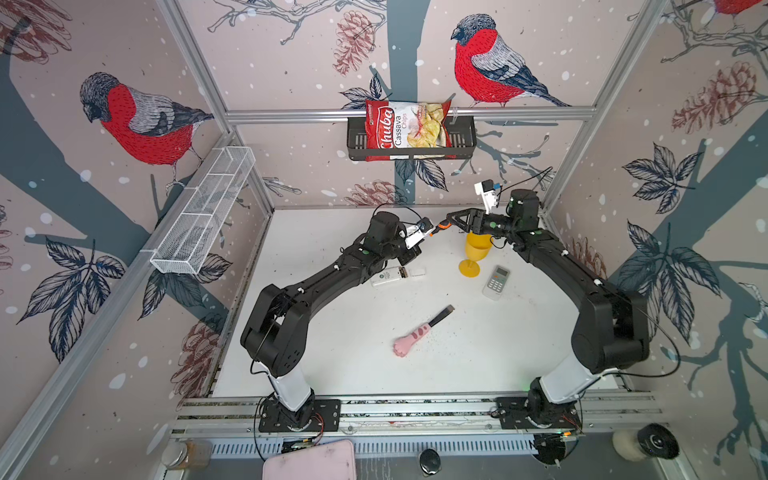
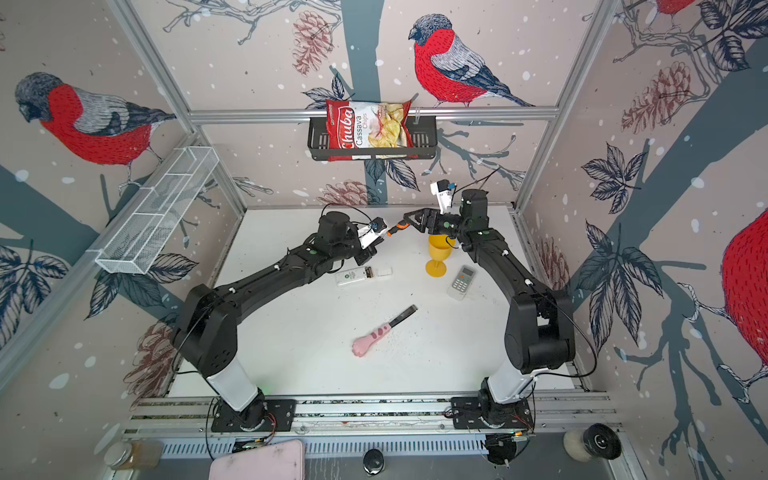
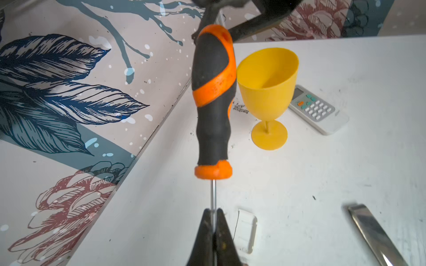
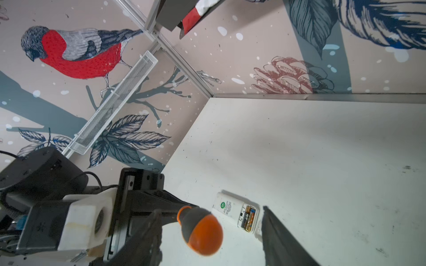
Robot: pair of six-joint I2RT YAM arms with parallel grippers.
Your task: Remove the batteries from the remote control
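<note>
A white remote control lies face down on the table, its back compartment open. The batteries, black and copper, sit inside it. Its loose cover lies beside it. My left gripper is shut on the thin metal shaft of an orange-and-black screwdriver, held above the table. My right gripper stands open around the handle's butt end, with a gap on each side.
A yellow goblet stands upright just below my right gripper. A second remote lies keypad up to its right. A pink-handled tool with a flat metal blade lies nearer the front. The back wall carries a black basket with a chips bag.
</note>
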